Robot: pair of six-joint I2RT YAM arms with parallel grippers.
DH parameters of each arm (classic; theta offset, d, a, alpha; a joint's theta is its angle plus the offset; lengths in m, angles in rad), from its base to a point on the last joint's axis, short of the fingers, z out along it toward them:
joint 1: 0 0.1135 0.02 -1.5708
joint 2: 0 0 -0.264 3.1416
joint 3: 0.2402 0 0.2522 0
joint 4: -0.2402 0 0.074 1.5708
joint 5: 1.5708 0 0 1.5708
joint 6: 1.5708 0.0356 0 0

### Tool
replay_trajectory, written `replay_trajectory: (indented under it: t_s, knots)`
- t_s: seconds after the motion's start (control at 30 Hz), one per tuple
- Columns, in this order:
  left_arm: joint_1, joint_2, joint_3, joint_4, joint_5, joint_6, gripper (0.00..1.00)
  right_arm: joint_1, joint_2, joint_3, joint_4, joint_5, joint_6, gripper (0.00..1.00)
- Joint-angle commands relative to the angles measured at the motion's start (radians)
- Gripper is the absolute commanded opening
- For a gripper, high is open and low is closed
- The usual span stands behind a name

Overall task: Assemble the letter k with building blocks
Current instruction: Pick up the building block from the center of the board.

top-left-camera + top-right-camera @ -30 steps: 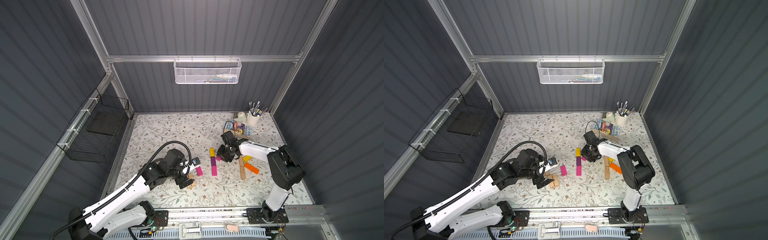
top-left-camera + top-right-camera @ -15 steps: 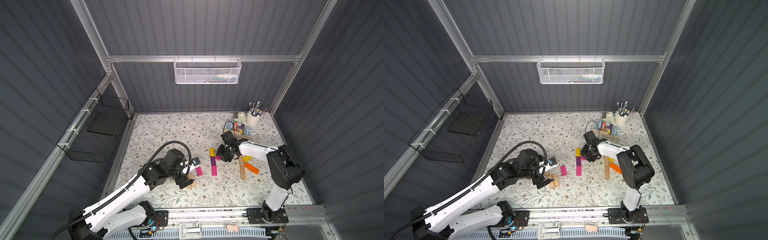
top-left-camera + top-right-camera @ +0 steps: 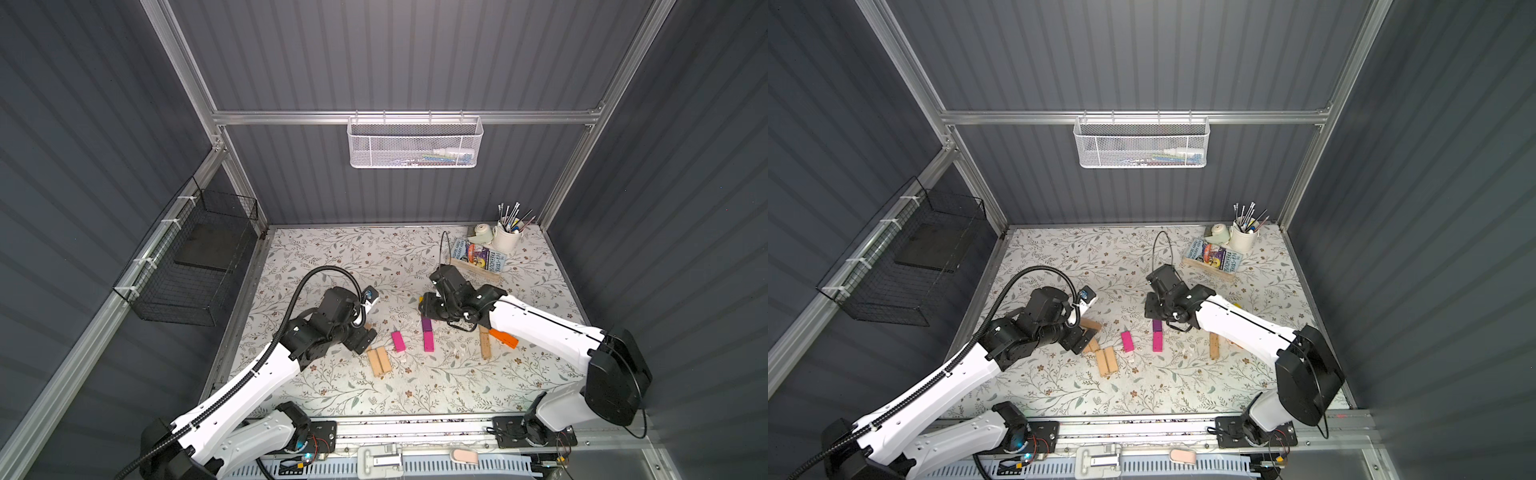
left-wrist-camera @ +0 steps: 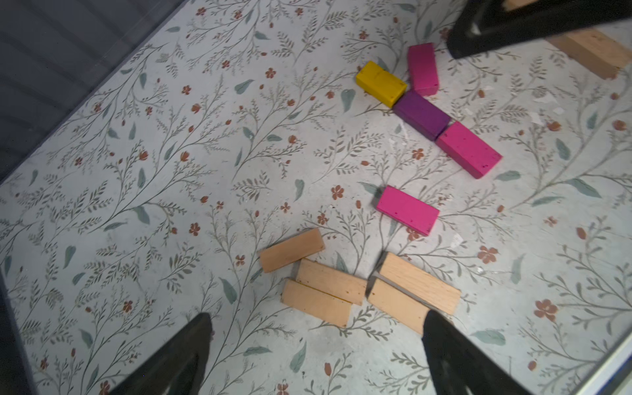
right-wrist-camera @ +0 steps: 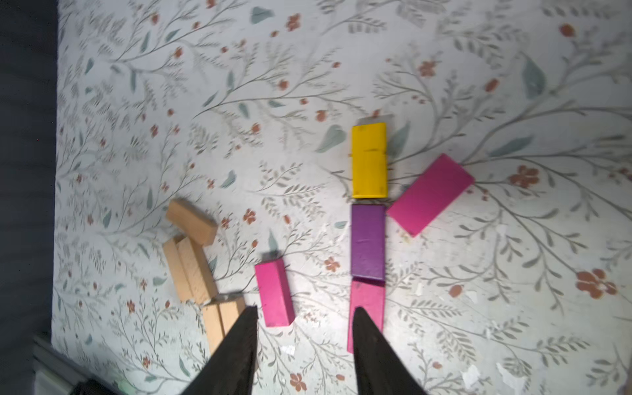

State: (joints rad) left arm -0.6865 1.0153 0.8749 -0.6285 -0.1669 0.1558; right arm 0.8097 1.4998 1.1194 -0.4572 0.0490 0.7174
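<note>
1. The half-built k (image 5: 368,241) lies near the middle of the floral table (image 3: 374,257). Its upright is a yellow block (image 5: 369,160), a purple block (image 4: 421,116) and a lower magenta block (image 5: 367,301), laid end to end.
2. A slanted magenta block (image 5: 430,195) runs off from the yellow–purple join as the upper arm. Its corner seems to touch the upright, though the right wrist view is too soft there to be sure.
3. The change to note is in the right gripper (image 5: 304,309). Its jaws have parted from a near-closed grip and now stand a little apart with nothing between them, hanging over the upright's magenta end.
4. You can read that as a release, so the upper arm counts as placed. The letter still lacks its lower arm, so one slanted block is left to set.
5. A loose magenta block (image 5: 274,294) lies flat near the upright, on the side away from the upper arm. It looks the likely piece, but it would have to cross over.
6. The left gripper (image 4: 316,316) has shifted a little. Its jaws are spread wide and empty over the five tan blocks (image 4: 330,280).
7. Further out, in a top view, a tan bar (image 3: 484,345) and an orange block (image 3: 503,338) lie beside the right forearm.
</note>
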Motion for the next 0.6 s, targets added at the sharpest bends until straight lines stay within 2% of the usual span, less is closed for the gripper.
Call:
replay_trajectory:
  t_s: [0.0, 0.17, 0.27, 0.43, 0.57]
  knots:
    - [0.014, 0.006, 0.045, -0.037, -0.081, -0.121, 0.93, 0.060, 0.047, 0.038, -0.072, 0.045, -0.134, 0.48]
    - [0.027, -0.061, 0.072, -0.152, -0.107, -0.233, 0.88, 0.140, 0.185, 0.122, -0.112, 0.061, -0.162, 0.50]
    - [0.027, -0.121, 0.071, -0.199, -0.085, -0.276, 0.87, 0.159, 0.256, 0.159, -0.107, 0.055, -0.164, 0.50]
    - [0.027, -0.209, 0.072, -0.206, -0.050, -0.295, 0.87, 0.176, 0.353, 0.215, -0.105, 0.056, -0.172, 0.50]
    - [0.028, -0.221, 0.077, -0.208, -0.031, -0.284, 0.88, 0.179, 0.409, 0.229, -0.095, 0.055, -0.159, 0.50]
